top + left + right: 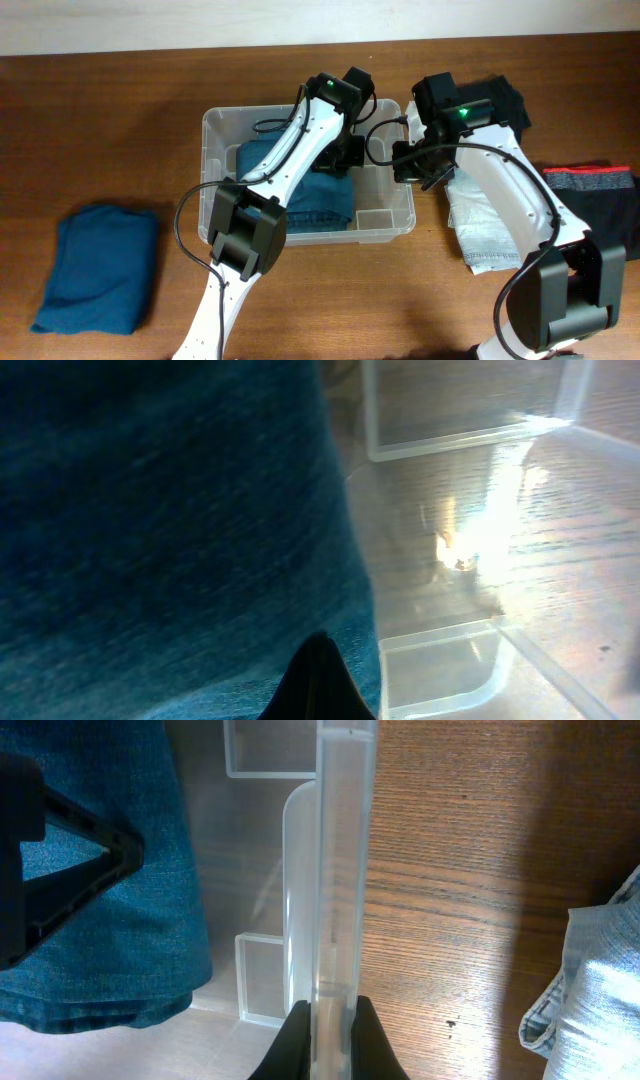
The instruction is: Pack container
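Observation:
The clear plastic container (385, 232) stands at the table's middle. A folded teal garment (310, 185) lies in its left and middle part. My left gripper (345, 150) is down inside the container over the garment's far right edge. In the left wrist view its fingers (320, 680) show as one dark tip against the teal garment (160, 530), with the container's wall (450, 660) beside it. My right gripper (412, 165) is shut on the container's right wall (340, 870), one finger (330, 1030) on each side of the rim.
A second folded blue garment (95, 268) lies at the left of the table. A pale grey garment (485, 225) lies right of the container, also in the right wrist view (590, 980). A black garment with a red band (595, 200) and a dark garment (510, 100) lie further right.

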`<state>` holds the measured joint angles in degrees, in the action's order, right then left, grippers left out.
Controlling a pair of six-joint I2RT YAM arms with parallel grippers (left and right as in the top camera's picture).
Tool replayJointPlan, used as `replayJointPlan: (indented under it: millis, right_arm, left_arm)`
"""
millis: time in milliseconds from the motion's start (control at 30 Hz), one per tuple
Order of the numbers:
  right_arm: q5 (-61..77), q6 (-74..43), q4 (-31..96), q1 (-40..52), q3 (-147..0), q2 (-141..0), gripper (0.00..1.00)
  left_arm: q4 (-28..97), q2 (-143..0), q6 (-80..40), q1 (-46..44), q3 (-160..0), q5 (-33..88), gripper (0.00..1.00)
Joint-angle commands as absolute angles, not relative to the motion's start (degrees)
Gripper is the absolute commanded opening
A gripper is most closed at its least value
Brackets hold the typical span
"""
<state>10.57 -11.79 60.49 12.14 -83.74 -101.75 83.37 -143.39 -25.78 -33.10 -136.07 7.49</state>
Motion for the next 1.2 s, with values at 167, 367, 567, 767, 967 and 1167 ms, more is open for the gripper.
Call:
replayJointPlan:
  millis: [167,367,567,767,967,1167]
  right_arm:
    - [10.00,-10.81,60.95,11.92,-84.66,-101.95,0.04]
    - [10.00,-10.81,60.82,11.92,-84.66,-101.95,0.04]
    - [10.00,-10.81,60.88,11.92,-84.66,-101.95,0.04]
    - [9.98,-10.81,60.66,11.92,-84.66,-101.95,0.04]
    - [9.98,-10.81,60.71,11.92,-84.66,-101.95,0.04]
    - [9.82,-10.83,60.69,11.92,-84.66,-101.95,0.04]
  left_arm:
    - [85.47,-144.42,-27.40,-32.21,-134.96,1.69,0.01]
    - [82.17,-144.42,-27.07,-32.05,-134.02,5.52,0.01]
    - [77.95,-144.42,-25.82,-32.14,-134.02,11.46,0.01]
    - [76.84,-144.42,-25.58,-32.12,-133.73,11.35,0.01]
    - [75.26,-144.42,-25.65,-32.10,-130.23,11.31,0.01]
    - [77.30,-144.42,-27.64,-31.99,-128.16,3.27,0.01]
